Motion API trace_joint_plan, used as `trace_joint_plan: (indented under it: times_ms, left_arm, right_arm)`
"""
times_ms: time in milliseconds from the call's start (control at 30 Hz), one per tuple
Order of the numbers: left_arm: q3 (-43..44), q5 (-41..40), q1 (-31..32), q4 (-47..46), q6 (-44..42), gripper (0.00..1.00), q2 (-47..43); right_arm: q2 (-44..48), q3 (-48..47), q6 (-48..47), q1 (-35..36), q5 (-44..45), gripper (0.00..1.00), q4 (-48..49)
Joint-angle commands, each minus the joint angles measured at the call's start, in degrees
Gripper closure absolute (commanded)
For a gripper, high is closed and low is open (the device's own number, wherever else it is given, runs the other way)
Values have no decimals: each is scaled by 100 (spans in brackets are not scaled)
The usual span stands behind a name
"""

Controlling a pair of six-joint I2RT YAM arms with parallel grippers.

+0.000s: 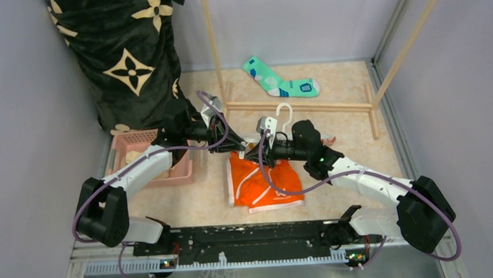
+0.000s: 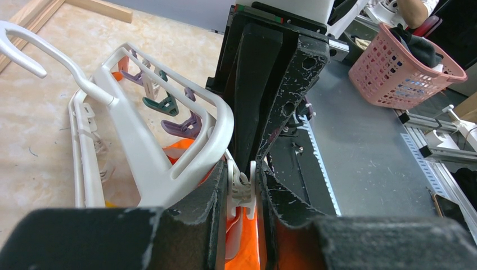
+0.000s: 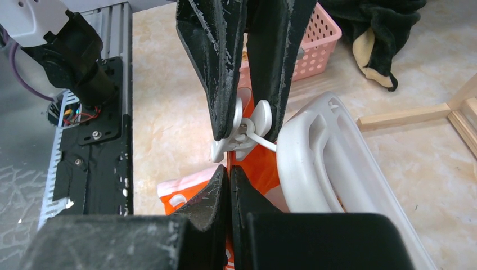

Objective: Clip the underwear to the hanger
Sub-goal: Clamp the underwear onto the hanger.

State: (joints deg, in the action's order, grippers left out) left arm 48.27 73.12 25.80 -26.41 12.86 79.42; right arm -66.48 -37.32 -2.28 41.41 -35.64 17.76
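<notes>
1. Your left gripper (image 2: 243, 175) was partly closed, squeezing a white clothespin (image 2: 241, 190) that dangled from the hanger (image 2: 147, 154).
2. Your right gripper (image 3: 230, 173) had its fingers pressed fully together on a fold of the underwear (image 1: 264, 188), tip to tip with the left fingers, right at that clothespin.
3. The hanger's frame sat just beside both grippers, with its hook pointing away from the arm bases.
4. The rest of the underwear draped onto the floor between your arms.

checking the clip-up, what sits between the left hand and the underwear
A white clothespin, pinched by the left hand just above the underwear; left wrist view shows it.
</notes>
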Motion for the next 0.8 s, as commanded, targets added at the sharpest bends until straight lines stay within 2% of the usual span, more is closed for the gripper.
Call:
trace_joint_plan:
  times_ms: [0,433,633,767]
  left_arm:
    - [37,162,43,96,-210,97,-31]
    - [64,92,44,306,-391,95,-48]
    - [69,72,43,426,-493,84,-79]
    - [68,29,44,488,-563,70,-114]
  right_arm:
    - [258,-355,114,-96,-109,100,386]
    - [328,-393,228,-107,-256,100,405]
    - [275,-416,254,-115,-171,100,434]
    - [265,-416,254,-115,-138,100,431]
